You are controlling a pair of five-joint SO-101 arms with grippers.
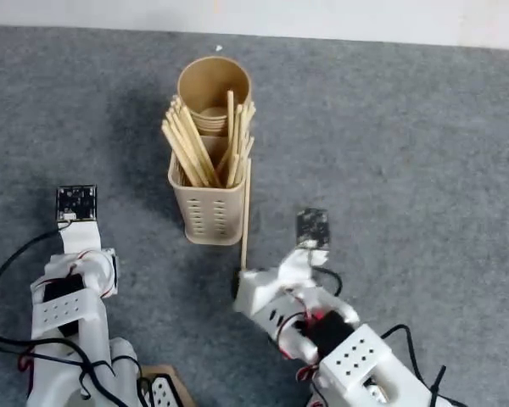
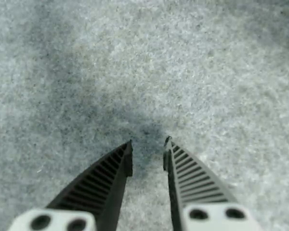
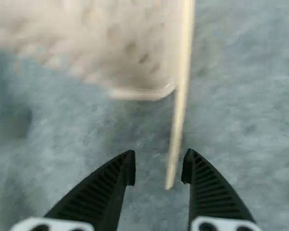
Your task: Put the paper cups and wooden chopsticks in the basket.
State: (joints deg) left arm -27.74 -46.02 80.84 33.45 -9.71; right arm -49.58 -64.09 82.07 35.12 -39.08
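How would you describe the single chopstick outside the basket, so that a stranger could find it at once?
Find the pale basket in the middle of the grey carpet. One chopstick runs along its outer wall on the right arm's side. Unlike the bundle inside, it is alone, and its lower end lies in the gap of the open right gripper.
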